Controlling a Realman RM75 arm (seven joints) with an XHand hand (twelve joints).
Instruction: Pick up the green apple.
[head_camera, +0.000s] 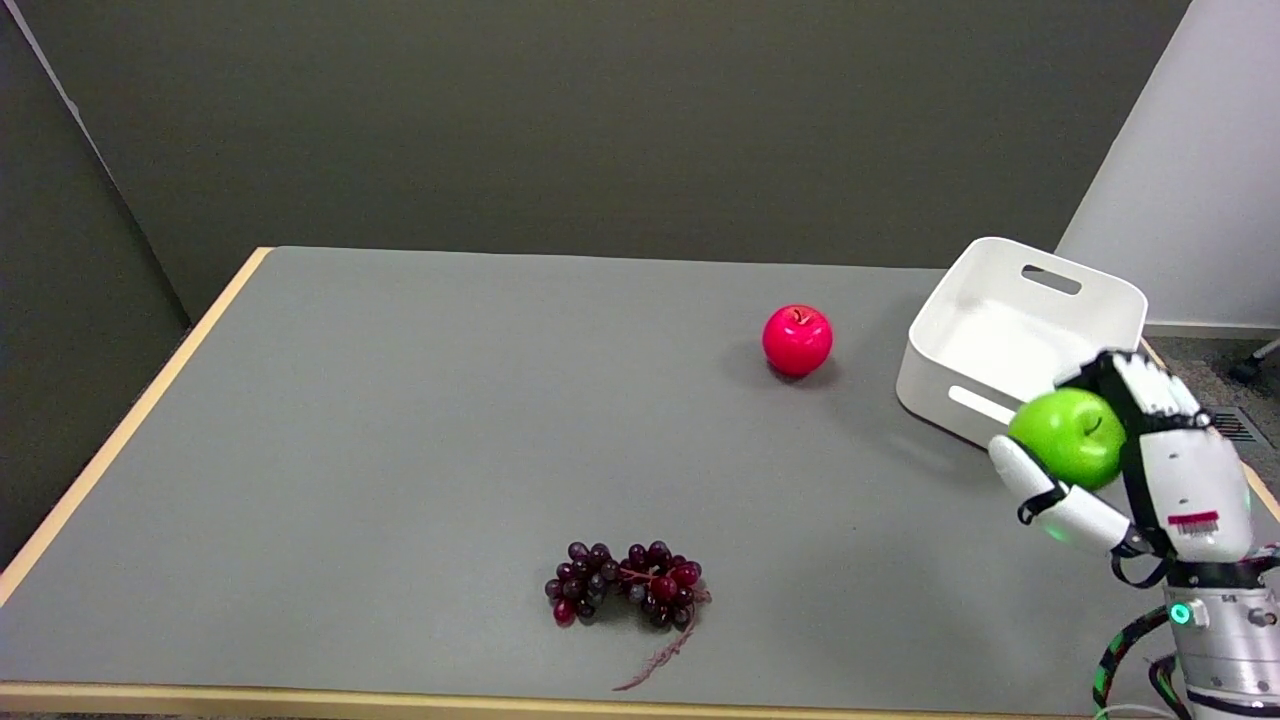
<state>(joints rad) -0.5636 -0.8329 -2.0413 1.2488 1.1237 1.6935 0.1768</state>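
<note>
In the head view, the right hand (1140, 460) reaches in from the lower right and grips the green apple (1070, 436). The thumb lies under and to the left of the fruit, and the other fingers (1150, 385) curl over its upper right side. The apple is lifted clear of the desk (400, 450), in front of the near wall of the white bin (1030, 335), which stands at the desk's far right edge. The apple's stem dimple faces the camera.

Left of the bin, apart from it, a red apple (797, 340) sits upright on the grey surface with its shadow beneath it. Near the front edge of the desk, well apart from both apples, lies a bunch of dark purple grapes (625, 582), with a thin reddish stem trailing toward the front edge. The desk has a light wooden rim, and dark panels stand behind it.
</note>
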